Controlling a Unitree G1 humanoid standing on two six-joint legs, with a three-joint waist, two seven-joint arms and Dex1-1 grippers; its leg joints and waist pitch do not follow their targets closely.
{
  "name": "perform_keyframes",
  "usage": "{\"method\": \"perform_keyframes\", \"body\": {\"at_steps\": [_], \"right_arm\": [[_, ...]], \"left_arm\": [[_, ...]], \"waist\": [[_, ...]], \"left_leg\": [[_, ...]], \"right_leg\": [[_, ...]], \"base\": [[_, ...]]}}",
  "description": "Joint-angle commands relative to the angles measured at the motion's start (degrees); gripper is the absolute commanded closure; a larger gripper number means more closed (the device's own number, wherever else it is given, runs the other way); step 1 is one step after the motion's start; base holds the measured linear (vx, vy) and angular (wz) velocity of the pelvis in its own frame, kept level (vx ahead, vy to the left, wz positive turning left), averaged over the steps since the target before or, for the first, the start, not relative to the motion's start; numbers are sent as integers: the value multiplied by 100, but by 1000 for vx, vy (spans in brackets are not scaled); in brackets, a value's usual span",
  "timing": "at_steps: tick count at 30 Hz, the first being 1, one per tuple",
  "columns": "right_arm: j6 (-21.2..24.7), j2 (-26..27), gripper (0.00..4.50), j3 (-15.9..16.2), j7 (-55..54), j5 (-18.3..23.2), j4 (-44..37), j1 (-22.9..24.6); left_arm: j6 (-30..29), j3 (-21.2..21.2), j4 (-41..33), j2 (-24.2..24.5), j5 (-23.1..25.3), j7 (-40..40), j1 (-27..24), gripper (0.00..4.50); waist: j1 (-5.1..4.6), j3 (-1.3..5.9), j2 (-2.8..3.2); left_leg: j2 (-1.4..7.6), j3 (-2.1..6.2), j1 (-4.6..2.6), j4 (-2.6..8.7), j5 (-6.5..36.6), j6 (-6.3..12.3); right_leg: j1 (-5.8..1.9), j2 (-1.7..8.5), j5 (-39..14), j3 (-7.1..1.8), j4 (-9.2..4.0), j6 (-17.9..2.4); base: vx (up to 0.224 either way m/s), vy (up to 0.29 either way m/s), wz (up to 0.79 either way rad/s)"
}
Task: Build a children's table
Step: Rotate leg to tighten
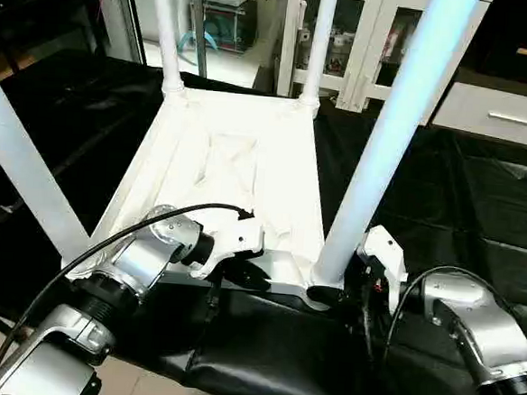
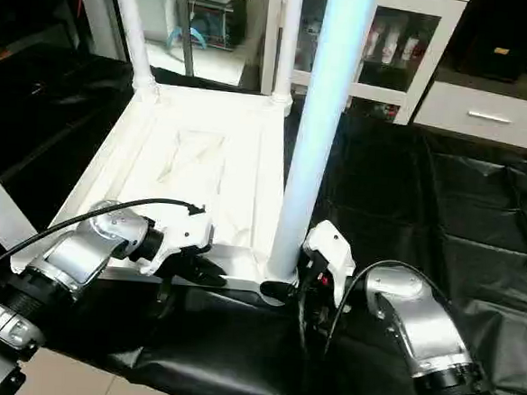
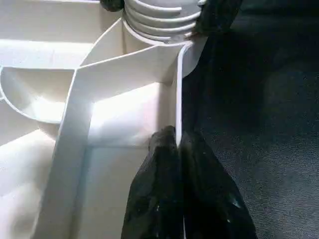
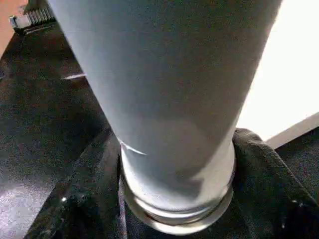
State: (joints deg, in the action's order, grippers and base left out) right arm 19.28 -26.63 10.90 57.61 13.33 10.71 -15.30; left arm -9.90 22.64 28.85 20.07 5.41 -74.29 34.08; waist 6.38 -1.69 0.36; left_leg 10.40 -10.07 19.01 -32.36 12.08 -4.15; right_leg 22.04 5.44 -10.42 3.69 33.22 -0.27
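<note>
Head views, table: we see the white plastic rectangular tabletop (image 1: 238,173) upside down on black sheeting (image 1: 480,204), four white tapered tube legs standing in its corners.
Head views, near leg: the leg at 5 o'clock (image 1: 389,143) rises beside our right gripper (image 2: 304,286).
Left wrist view: our left gripper (image 3: 178,149) pinches the top's thin rim wall (image 3: 178,94), fingers nearly together.
Right wrist view: black fingers (image 4: 264,174) wrap the leg's base (image 4: 174,164) on both sides.
</note>
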Motion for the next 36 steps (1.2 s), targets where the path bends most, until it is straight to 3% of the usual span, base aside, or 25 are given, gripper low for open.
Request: {"method": "perform_keyframes", "body": {"at_steps": [1, 4, 6, 8, 12, 13, 15, 16, 17, 19, 21, 25, 30, 34, 36], "right_arm": [[13, 295, 171, -268, -602, 81, 140, -85], [-2, 823, 171, -403, -1455, -35, 256, -71], [-3, 963, 171, -424, -1740, -112, 294, -63], [25, 1238, 171, -470, -2352, -287, 394, -61], [34, 1601, 173, -484, -3203, -652, 575, -141], [34, 1601, 173, -484, -3203, -652, 575, -141], [-11, 2047, 173, -522, -4229, -1028, 879, -337], [-10, 2054, 173, -522, -4247, -1035, 885, -341], [-46, 2252, 173, -556, -5035, -1352, 1057, -453], [-52, 2283, 174, -565, -5163, -1405, 1084, -470], [-199, 2368, 175, -561, -5872, -1792, 1197, -596], [-297, 2531, 175, -650, -6097, -1783, 1383, -723], [-352, 2568, 175, -648, -6056, -1769, 1448, -756], [-382, 2594, 176, -683, -6043, -1726, 1490, -782], [-418, 2631, 120, -740, -6043, -1662, 1532, -806]], "left_arm": [[-164, 355, 364, -183, 203, 138, -206, 450], [-150, 181, 691, -492, 219, 713, -63, 450], [-136, 151, 820, -591, 237, 883, -15, 450], [-119, 99, 1098, -796, 294, 1265, 102, 450], [-124, -32, 1480, -1058, 352, 1855, 327, 450], [-124, -32, 1480, -1058, 352, 1855, 327, 450], [-77, -230, 2040, -1309, 475, 2677, 642, 450], [-76, -233, 2049, -1313, 477, 2691, 648, 450], [-77, -289, 2296, -1384, 564, 3120, 793, 450], [-80, -301, 2338, -1395, 579, 3201, 818, 450], [-118, -343, 2526, -1439, 638, 3533, 938, 450], [-63, -375, 2684, -1441, 648, 3649, 1006, 450], [-29, -394, 2696, -1440, 626, 3595, 1005, 450], [-4, -398, 2702, -1439, 617, 3556, 1002, 450], [13, -398, 2712, -1436, 610, 3528, 999, 450]], "waist": [[-11, 232, -7], [-88, 204, 16], [-125, 205, 11], [-140, 196, -10], [-165, 199, 27], [-164, 202, 20], [-179, 201, 77], [-191, 204, 90], [-202, 213, 73], [-205, 205, 77], [-176, 213, 82], [-167, 222, 96], [-161, 237, 108], [-163, 222, 112], [-165, 208, 76]], "left_leg": [[277, 71, 46, 401, 1065, 227], [249, 92, 23, 443, 1596, -22], [245, 115, 18, 459, 1737, -61], [231, 101, 12, 455, 1737, -57], [228, 126, 2, 472, 1865, -116], [229, 125, 2, 473, 1867, -105], [212, 123, 5, 473, 1922, -114], [198, 113, -2, 465, 1904, -146], [202, 136, -2, 476, 1911, -200], [187, 123, -9, 473, 1910, -212], [192, 117, 7, 472, 1782, -128], [190, 114, 35, 475, 1663, -78], [208, 98, 52, 463, 1361, -8], [207, 92, 52, 472, 1429, 0], [212, 94, 44, 485, 1543, -1]], "right_leg": [[-254, 348, -1054, -228, -311, -1348], [-217, 349, -1929, -224, -420, -1061], [-208, 353, -2256, -222, -461, -904], [-170, 331, -2347, -228, -495, -804], [-151, 326, -2513, -220, -517, -684], [-153, 326, -2495, -221, -520, -671], [-137, 317, -2478, -224, -530, -657], [-114, 310, -2473, -227, -539, -651], [-129, 311, -2486, -214, -528, -638], [-112, 303, -2510, -217, -544, -608], [-118, 319, -2427, -236, -541, -598], [-145, 317, -2148, -235, -508, -655], [-187, 304, -1402, -242, -427, -855], [-195, 312, -1491, -244, -440, -878], [-179, 321, -1765, -247, -468, -826]], "base": [[0, 0, 0], [0, 0, 0], [0, 0, 0], [0, 0, 0], [0, 0, 0], [0, 0, 0], [0, 0, 0], [0, 0, 0], [0, 0, 0], [0, 0, 0], [0, 0, 0], [0, 0, 0], [0, 0, 0], [0, 0, 0], [0, 0, 0]]}}
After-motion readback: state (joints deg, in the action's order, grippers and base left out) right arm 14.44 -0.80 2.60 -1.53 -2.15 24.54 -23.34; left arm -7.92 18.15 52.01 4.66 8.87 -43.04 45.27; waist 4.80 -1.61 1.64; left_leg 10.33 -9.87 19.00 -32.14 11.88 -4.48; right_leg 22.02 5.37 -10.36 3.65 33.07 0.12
